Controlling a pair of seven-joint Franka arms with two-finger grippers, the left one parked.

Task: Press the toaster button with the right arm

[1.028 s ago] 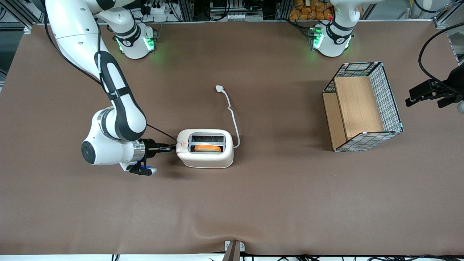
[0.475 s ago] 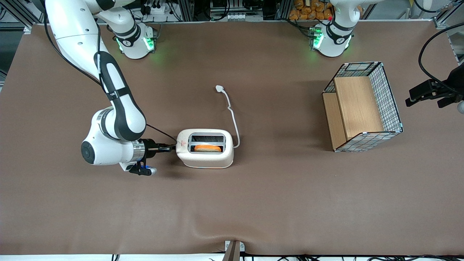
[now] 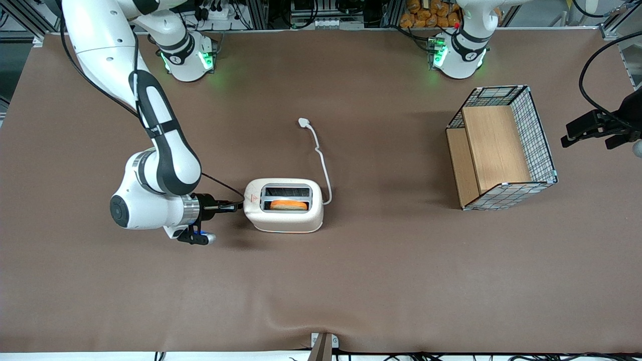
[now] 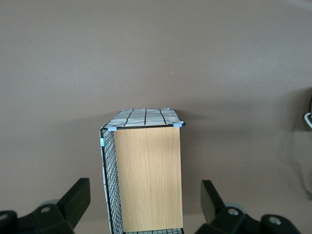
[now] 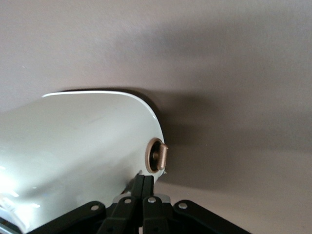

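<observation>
Toaster button (image 5: 157, 155), a small round knob, sticks out of the narrow end of the toaster (image 3: 285, 205), just beside the gripper (image 3: 235, 205), whose jaws are pressed together and hold nothing. Over the last second the right arm (image 3: 150, 200) has eased slightly away from the toaster, so the press looks finished.

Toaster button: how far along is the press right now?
The approach looks done: the right arm has its gripper, fingers shut, at the narrow end of the toaster. In hand: the fingertips are against that end, close beside the button rather than on it. Left: whether the press has happened can't be told; an orange slice sits in one slot.
</observation>
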